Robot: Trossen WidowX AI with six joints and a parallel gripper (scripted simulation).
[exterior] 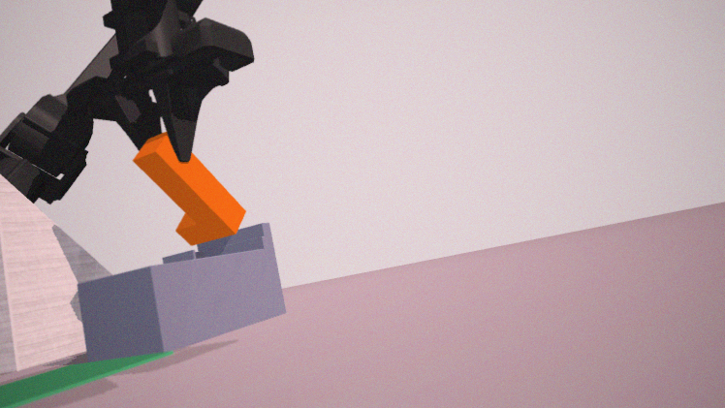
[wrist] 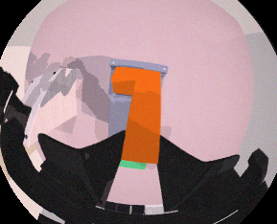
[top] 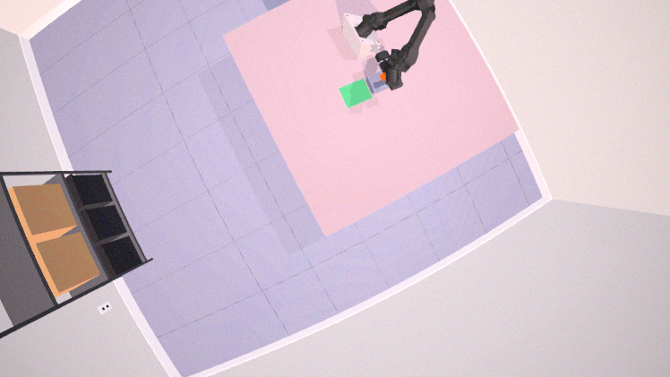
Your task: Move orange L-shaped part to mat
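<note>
The orange L-shaped part (top: 382, 76) (exterior: 213, 200) (wrist: 144, 105) hangs steeply tilted over the grey tray (top: 370, 84) (exterior: 213, 297) (wrist: 137, 64). Its straight end is up between the fingers. Its L-shaped end points down, at or just above the tray's top edge in the exterior view; whether it touches the tray cannot be told. My gripper (exterior: 163, 151) (wrist: 141, 137) is shut on the straight end. The green mat (top: 353, 93) (exterior: 64, 379) (wrist: 132, 165) lies flat beside the tray, with nothing on it. The fingertips are hidden in the top view.
A pale, wood-grained block (top: 351, 37) (exterior: 37, 286) (wrist: 60, 112) stands near the tray, by the arm's base. The arm bends out and back over the pink surface (top: 395, 155). A shelf with boxes (top: 49, 209) stands far off at the left in the top view.
</note>
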